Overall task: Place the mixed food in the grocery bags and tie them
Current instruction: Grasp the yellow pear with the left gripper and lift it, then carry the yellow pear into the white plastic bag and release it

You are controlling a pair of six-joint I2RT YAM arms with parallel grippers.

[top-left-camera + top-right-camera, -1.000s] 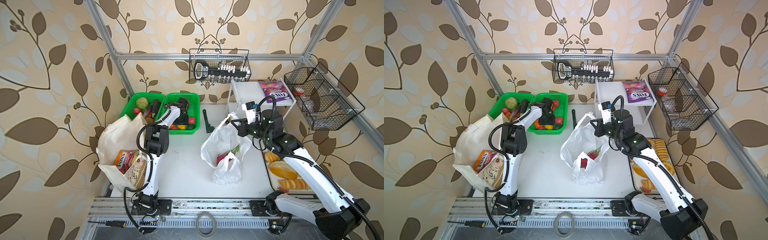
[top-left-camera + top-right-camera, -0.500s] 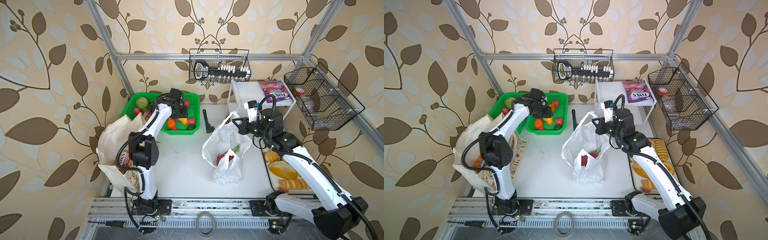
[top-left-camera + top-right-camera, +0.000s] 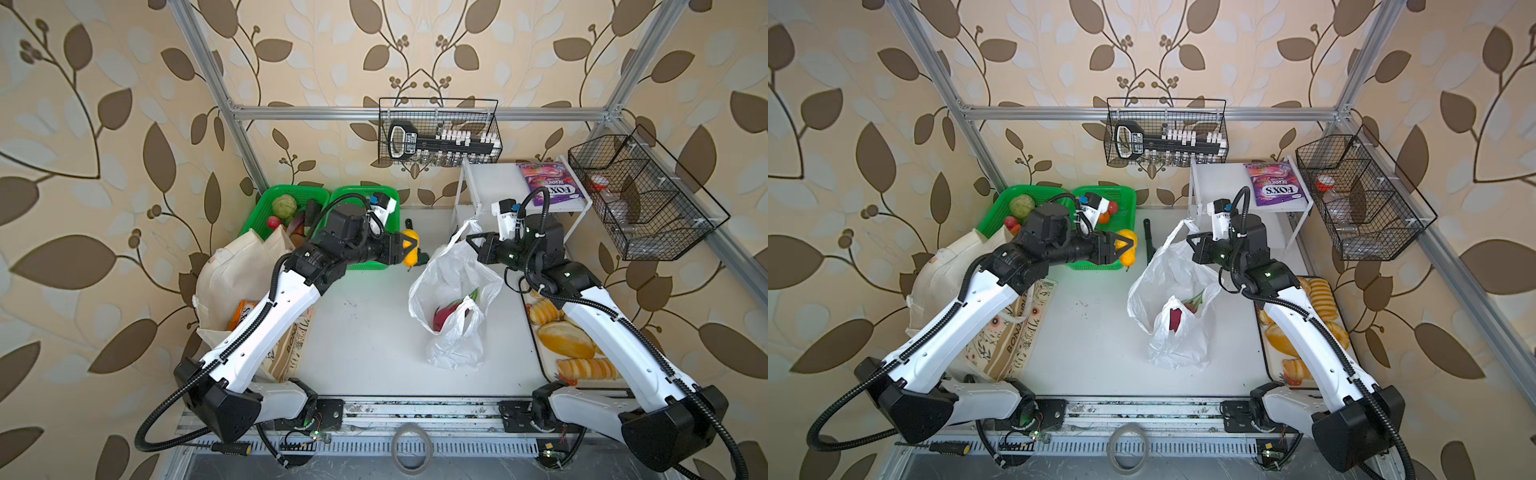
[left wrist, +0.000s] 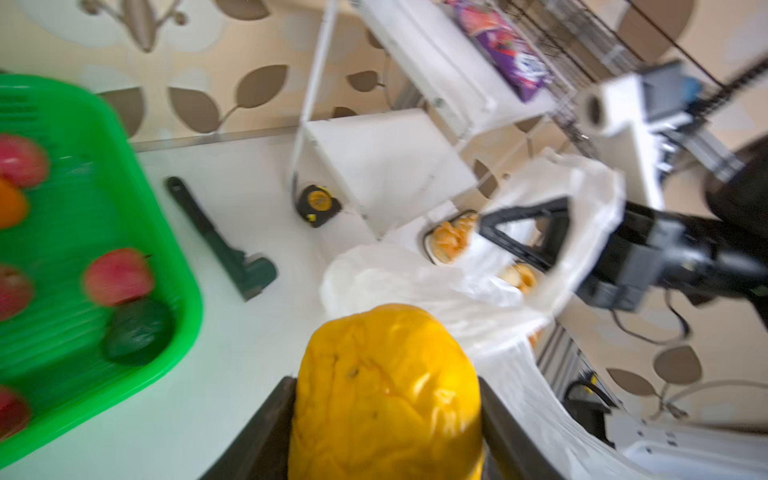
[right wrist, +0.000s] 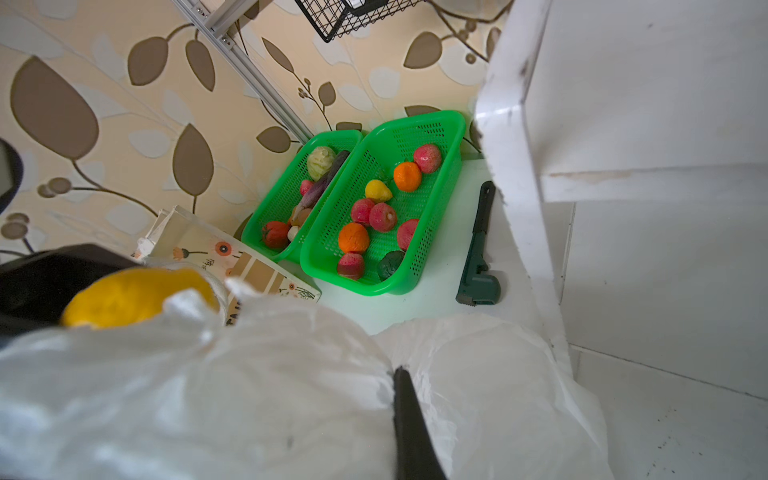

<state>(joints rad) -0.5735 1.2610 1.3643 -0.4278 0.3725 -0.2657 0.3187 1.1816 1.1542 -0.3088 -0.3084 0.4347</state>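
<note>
One plastic bag (image 3: 446, 268) on white tabletop (image 3: 365, 332), leaf-print walls (image 3: 104, 124)

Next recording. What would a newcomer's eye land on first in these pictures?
The bright yellow toy pear clamped in the left gripper, held between the green plastic mesh basket of fruit and the thin white plastic bag at mid-table. Next, the right gripper, shut on that bag's top and holding its mouth up, with a pink dragon fruit showing inside.
</note>
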